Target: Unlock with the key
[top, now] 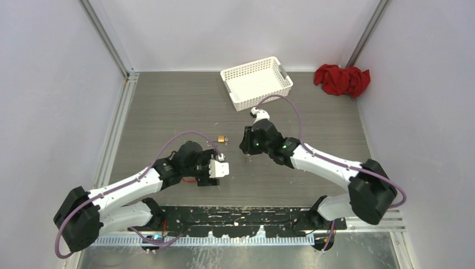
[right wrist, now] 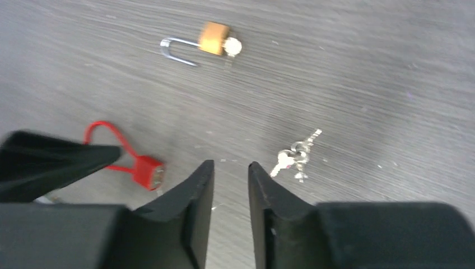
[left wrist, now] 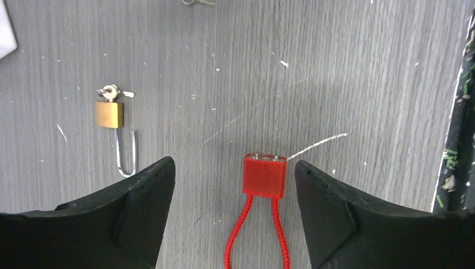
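A small brass padlock (left wrist: 109, 114) lies on the grey table with a key (left wrist: 113, 91) in its base. Its shackle (left wrist: 127, 154) has its free end clear of the body. It also shows in the right wrist view (right wrist: 214, 38) and the top view (top: 222, 138). A red cable lock (left wrist: 264, 175) lies flat between the fingertips of my left gripper (left wrist: 234, 165), which is open and not touching it. My right gripper (right wrist: 231, 163) is narrowly open and empty above the table, with a loose bunch of keys (right wrist: 295, 157) just to its right.
A white basket (top: 256, 82) stands at the back of the table. A red cloth (top: 341, 79) lies at the back right. The two grippers (top: 212, 168) (top: 246, 147) hang close together near the table's middle. The arm bases' black rail (top: 241, 219) runs along the near edge.
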Controlling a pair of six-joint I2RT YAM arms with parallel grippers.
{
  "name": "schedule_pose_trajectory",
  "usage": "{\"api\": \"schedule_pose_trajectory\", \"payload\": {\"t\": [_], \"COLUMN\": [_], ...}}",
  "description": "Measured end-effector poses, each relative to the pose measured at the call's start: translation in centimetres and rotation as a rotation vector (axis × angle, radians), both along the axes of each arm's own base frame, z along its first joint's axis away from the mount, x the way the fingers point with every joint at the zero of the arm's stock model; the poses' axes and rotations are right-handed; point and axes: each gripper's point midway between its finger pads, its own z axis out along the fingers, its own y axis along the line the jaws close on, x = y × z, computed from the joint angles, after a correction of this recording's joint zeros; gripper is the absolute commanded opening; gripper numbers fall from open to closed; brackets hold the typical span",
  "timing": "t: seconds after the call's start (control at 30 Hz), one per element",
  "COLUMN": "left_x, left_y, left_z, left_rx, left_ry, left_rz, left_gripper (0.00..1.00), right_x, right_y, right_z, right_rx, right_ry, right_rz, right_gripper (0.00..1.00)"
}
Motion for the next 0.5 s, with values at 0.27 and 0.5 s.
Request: {"api": "schedule_pose_trajectory", "payload": {"t": [0.27,0.5], "left_x": [0.0,0.4], "left_y": [1.9,4.3], "left_z": [0.2,-0.2], "left_rx": [0.006,0.047], "left_ry": [0.07,0.115], "left_rz": [0.074,0.139], "left_gripper": [0.85,0.84], "right_x": [-0.1,0.3], "right_y": [-3.2,-3.6], "right_z": [-9.0,-11.3], "right_rx": [-0.259,-0.318], "right_ry": [0.185,0.219], "right_rz": [-0.134,-0.169], "right_gripper": [0.44,0.38]}}
